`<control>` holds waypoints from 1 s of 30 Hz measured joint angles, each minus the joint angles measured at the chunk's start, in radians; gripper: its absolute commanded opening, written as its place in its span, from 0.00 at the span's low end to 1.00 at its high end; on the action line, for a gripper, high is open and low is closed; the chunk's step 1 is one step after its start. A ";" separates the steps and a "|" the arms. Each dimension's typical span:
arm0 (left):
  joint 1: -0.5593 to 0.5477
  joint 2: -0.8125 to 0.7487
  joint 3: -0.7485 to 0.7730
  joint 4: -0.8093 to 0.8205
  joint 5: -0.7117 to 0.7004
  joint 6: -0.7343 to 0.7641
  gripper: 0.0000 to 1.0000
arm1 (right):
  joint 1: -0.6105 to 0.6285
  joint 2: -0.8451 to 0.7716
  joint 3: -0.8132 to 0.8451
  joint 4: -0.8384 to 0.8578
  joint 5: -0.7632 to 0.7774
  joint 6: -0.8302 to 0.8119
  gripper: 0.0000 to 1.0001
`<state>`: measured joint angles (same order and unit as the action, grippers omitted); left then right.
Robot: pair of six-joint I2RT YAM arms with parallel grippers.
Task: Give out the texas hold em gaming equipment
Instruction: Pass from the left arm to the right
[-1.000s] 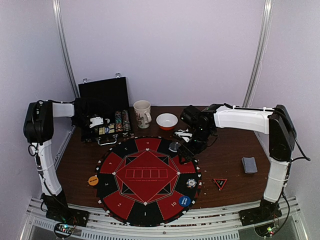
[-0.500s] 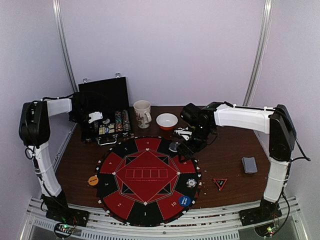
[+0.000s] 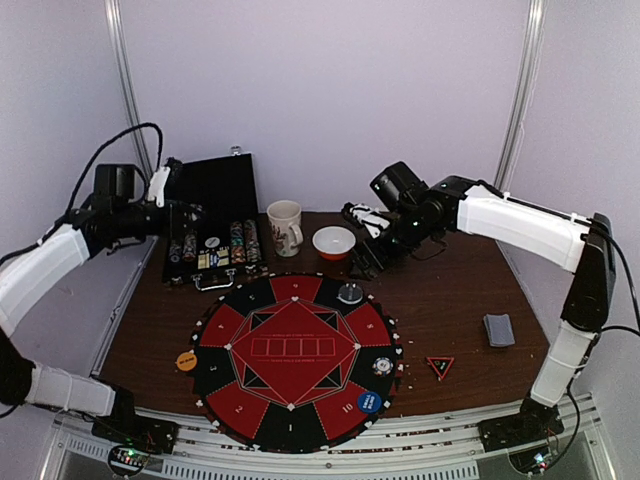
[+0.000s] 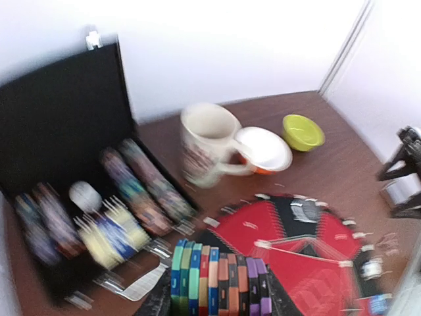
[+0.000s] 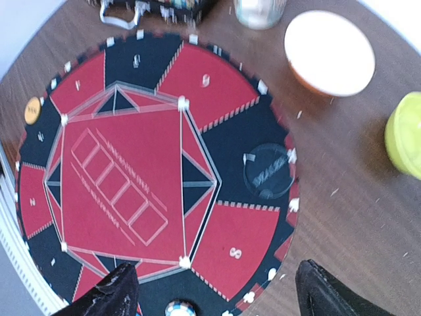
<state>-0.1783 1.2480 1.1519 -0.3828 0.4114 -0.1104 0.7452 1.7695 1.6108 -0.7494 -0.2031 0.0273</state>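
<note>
Left gripper: high over the open chip case, far left, clamped on a row of striped poker chips | Right gripper: fingers wide apart, empty, above the mat at its far-right edge | Between the arms: mug, white bowl, green bowl | Right of mat: card deck, triangle marker.

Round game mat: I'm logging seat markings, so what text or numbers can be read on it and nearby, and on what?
"2": near-left red segment of the round mat.
"10": its near-right red segment.
"8": a red segment, right wrist view.
Print on the black disc, orange disc and mug: too blurred to read.
</note>
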 measured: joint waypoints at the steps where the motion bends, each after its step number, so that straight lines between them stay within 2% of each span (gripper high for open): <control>1: -0.023 -0.047 -0.067 0.019 -0.002 -0.090 0.00 | 0.005 -0.009 0.005 0.013 0.010 0.004 0.85; 4: -0.112 -0.242 -0.358 0.092 -0.018 -0.393 0.00 | 0.049 -0.029 0.021 0.067 0.032 0.011 0.85; 7: -0.141 -0.399 -0.548 0.079 -0.042 -0.594 0.00 | 0.109 -0.032 0.022 0.109 0.027 0.018 0.84; 11: -0.142 -0.580 -0.689 0.053 -0.085 -0.767 0.00 | 0.177 -0.031 0.021 0.143 -0.005 0.021 0.84; 14: -0.142 -0.660 -0.755 0.057 -0.092 -0.842 0.00 | 0.230 -0.022 0.011 0.201 -0.031 0.021 0.84; 18: -0.142 -0.655 -0.843 0.122 -0.057 -0.893 0.00 | 0.316 0.047 0.020 0.298 -0.064 -0.003 0.85; 25: -0.142 -0.410 -0.923 0.270 0.096 -0.905 0.00 | 0.419 0.263 0.049 0.499 -0.251 -0.100 0.84; 30: -0.142 -0.434 -0.994 0.375 0.134 -0.934 0.00 | 0.412 0.396 0.154 0.526 -0.275 -0.194 0.84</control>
<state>-0.3199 0.8143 0.1581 -0.0074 0.5449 -1.0447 1.1576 2.1658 1.7653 -0.2230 -0.4782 -0.1669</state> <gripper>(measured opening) 0.334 0.842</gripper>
